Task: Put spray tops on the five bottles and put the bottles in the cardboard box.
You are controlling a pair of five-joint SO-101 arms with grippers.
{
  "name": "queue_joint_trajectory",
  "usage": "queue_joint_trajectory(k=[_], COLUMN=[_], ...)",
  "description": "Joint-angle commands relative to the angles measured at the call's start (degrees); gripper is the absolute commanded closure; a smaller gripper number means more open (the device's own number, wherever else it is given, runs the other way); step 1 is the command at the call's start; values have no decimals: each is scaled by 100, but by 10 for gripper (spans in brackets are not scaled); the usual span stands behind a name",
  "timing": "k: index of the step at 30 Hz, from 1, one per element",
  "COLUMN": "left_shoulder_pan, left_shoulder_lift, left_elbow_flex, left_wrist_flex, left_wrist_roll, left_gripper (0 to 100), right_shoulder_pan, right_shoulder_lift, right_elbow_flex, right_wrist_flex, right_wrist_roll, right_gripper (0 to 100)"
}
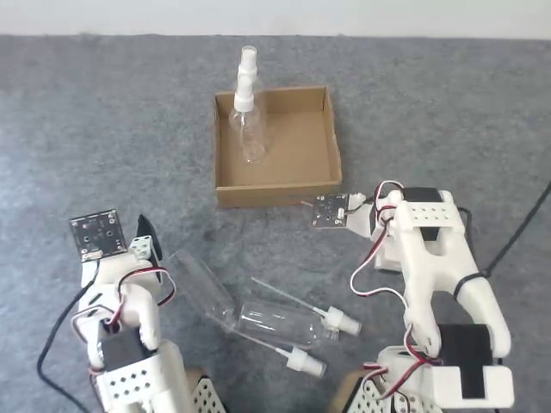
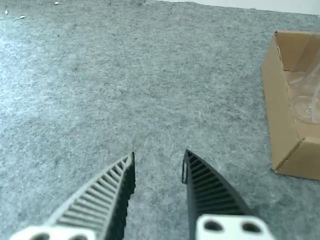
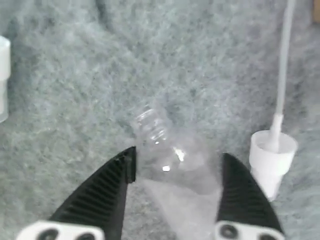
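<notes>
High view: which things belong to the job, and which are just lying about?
Job: cardboard box; topped bottles inside it; bare bottle nearer the left arm; bare bottle beside the tops; loose spray top at its neck; loose spray top below it; loose spray top by the right gripper.
Lying about: grey carpet; black cable.

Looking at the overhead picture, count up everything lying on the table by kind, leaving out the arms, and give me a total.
Capped bottles: 2
Uncapped bottles: 2
Loose spray tops: 3
Box: 1
Total: 8
</notes>
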Motion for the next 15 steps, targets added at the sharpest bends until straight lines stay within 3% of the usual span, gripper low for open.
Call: queue_joint_trajectory(k=[1, 8, 15], left_shoulder_pan=[-9, -9, -9], left_shoulder_lift=[-79, -79, -79], left_elbow_flex=[-40, -40, -40], left_wrist_flex=[-185, -185, -185], left_wrist_roll=[-70, -70, -70], left_gripper=[851, 851, 851], right_shoulder_pan=[75, 22, 22], right_shoulder_lift=[-101, -136, -92], right_elbow_flex=[-26, -26, -53], right_wrist_flex=[-48, -48, -57], right_wrist_roll=[-44, -1442, -3420], right_gripper=[900, 899, 899])
